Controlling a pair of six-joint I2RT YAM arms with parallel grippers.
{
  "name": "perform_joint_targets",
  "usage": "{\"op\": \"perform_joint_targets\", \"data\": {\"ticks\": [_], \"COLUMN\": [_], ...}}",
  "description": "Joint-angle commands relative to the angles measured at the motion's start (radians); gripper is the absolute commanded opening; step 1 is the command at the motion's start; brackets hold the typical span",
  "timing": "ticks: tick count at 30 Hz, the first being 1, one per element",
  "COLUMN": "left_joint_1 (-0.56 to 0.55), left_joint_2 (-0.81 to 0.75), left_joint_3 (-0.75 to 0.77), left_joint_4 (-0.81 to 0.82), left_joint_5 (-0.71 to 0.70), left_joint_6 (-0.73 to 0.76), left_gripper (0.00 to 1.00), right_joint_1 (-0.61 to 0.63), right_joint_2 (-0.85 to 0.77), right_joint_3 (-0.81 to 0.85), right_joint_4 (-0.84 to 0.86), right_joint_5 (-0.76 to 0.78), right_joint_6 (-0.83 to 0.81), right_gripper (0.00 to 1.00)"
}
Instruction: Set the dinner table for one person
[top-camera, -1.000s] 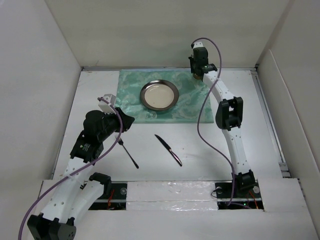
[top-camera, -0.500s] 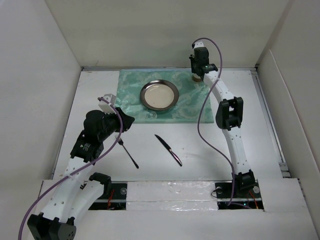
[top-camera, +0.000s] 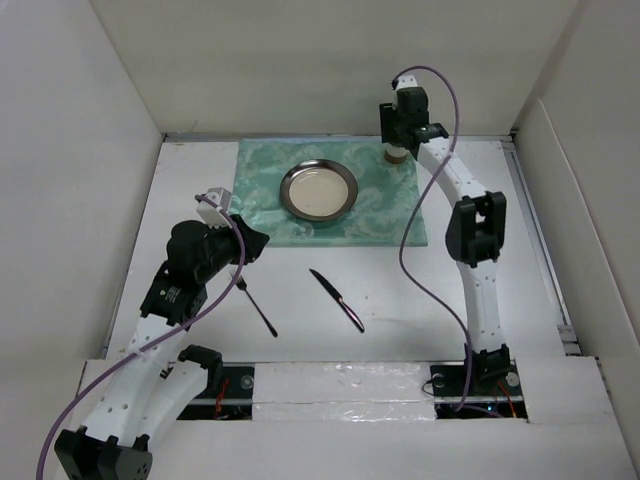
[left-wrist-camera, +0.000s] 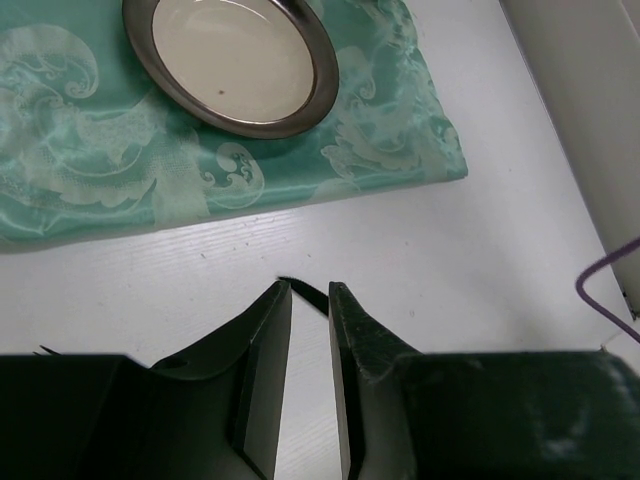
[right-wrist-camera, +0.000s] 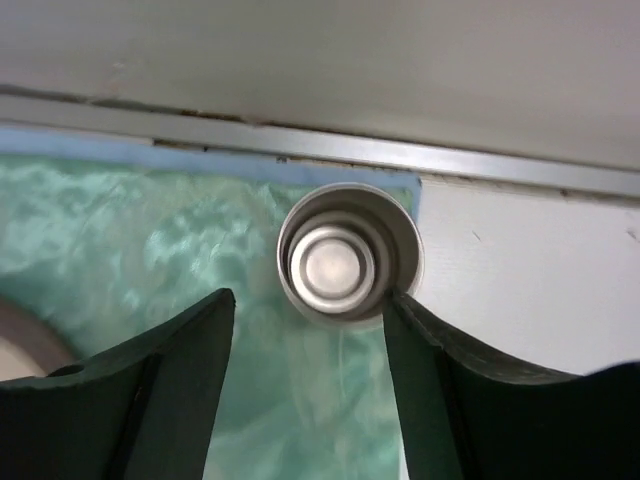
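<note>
A metal cup (top-camera: 396, 153) stands upright on the far right corner of the green placemat (top-camera: 380, 205), which lies on the white dinner table (top-camera: 500, 260). My right gripper (top-camera: 401, 132) hovers over the cup, open; in the right wrist view the cup (right-wrist-camera: 348, 255) sits just beyond the gripper (right-wrist-camera: 310, 298), its rim by the right finger. A metal plate (top-camera: 318, 190) rests on the placemat. A fork (top-camera: 255, 300) and a knife (top-camera: 337, 300) lie on the bare table. My left gripper (left-wrist-camera: 310, 288) hangs above the table near the fork's head, nearly shut with a narrow slit, holding nothing.
White upright panels close off the table at the far edge and both sides; the far wall is right behind the cup. The plate (left-wrist-camera: 240, 55) and placemat (left-wrist-camera: 100, 170) lie ahead of the left gripper. A purple cable runs along each arm.
My right gripper has drawn up and back a little from the cup, and its elbow has swung right. The cup stays put. The left arm has not moved.
</note>
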Motion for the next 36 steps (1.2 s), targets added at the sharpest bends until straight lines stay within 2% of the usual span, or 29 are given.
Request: {"op": "perform_joint_targets", "data": {"ticks": [1,2,3,4,5,6,7,9,11,12,15,16,18,20,22,24,25,26,28,29,30,36], "left_joint_1": [0.006,0.006,0.006,0.006,0.006,0.006,0.006,0.006,0.006,0.006,0.006,0.006,0.006,0.006,0.006,0.006,0.006,0.006,0.006,0.006,0.006,0.006], "left_joint_2": [-0.028,-0.028,-0.034,-0.04,-0.045,-0.047,-0.047,-0.053,-0.062,-0.06,-0.062,-0.071,-0.077,-0.083,-0.1,-0.114,-0.12,-0.119,-0.113,-0.111,-0.113,-0.105], "left_joint_3": [0.043,0.043,0.042,0.041,0.041,0.041,0.043,0.043,0.041,0.043,0.043,0.042,0.041,0.048,0.043,0.031,0.031,0.031,0.034,0.032,0.029,0.031], "left_joint_4": [0.037,0.036,0.037,0.039,0.039,0.037,0.03,0.025,0.026,0.028,0.023,0.022,0.019,0.01,0.007,0.02,0.025,0.023,0.019,0.019,0.022,0.019], "left_joint_5": [-0.001,0.0,0.005,0.003,0.005,0.0,-0.001,-0.006,-0.003,-0.003,-0.027,-0.035,-0.069,-0.098,-0.1,-0.101,-0.103,-0.11,-0.11,-0.1,-0.095,-0.087], "left_joint_6": [0.003,0.003,0.004,0.004,0.004,0.006,0.007,0.007,0.004,0.003,-0.003,-0.012,-0.019,-0.023,-0.019,-0.017,-0.017,-0.017,-0.017,-0.014,-0.014,-0.011], "left_gripper": [0.2,0.2,0.2,0.19,0.18,0.12,0.06,0.0,0.0,0.0,0.0,0.0,0.0,0.0,0.0,0.0,0.0,0.0,0.0,0.0,0.0,0.01], "right_joint_1": [0.043,0.054,0.068,0.082,0.127,0.155,0.23,0.305,0.39,0.498,0.701,0.826,0.908,0.947,0.947,0.956,0.956,0.956,0.956,0.956,0.956,0.924], "right_joint_2": [-0.337,-0.483,-0.556,-0.628,-0.77,-0.837,-0.9,-1.039,-1.106,-1.133,-1.241,-1.293,-1.331,-1.373,-1.381,-1.327,-1.301,-1.245,-1.195,-1.174,-1.131,-1.017], "right_joint_3": [-0.192,-0.293,-0.402,-0.62,-0.735,-0.851,-1.082,-1.275,-1.454,-1.49,-1.572,-1.586,-1.625,-1.653,-1.718,-1.709,-1.678,-1.67,-1.65,-1.649,-1.646,-1.626], "right_joint_4": [0.182,0.224,0.262,0.337,0.376,0.441,0.538,0.621,0.645,0.622,0.476,0.415,0.344,0.301,0.38,0.356,0.305,0.296,0.305,0.322,0.33,0.352], "right_joint_5": [-0.042,-0.057,-0.115,-0.147,-0.171,-0.184,-0.189,-0.171,-0.151,-0.073,0.195,0.266,0.401,0.403,0.284,0.248,0.254,0.26,0.254,0.243,0.218,0.17], "right_joint_6": [0.059,0.079,0.126,0.15,0.206,0.233,0.25,0.302,0.323,0.335,0.375,0.382,0.444,0.51,0.492,0.498,0.498,0.503,0.478,0.446,0.435,0.405], "right_gripper": [0.63,0.46,0.34,0.2,0.0,0.0,0.0,0.0,0.0,0.0,0.0,0.0,0.0,0.0,0.0,0.0,0.09,0.42,0.49,0.58,0.62,0.63]}}
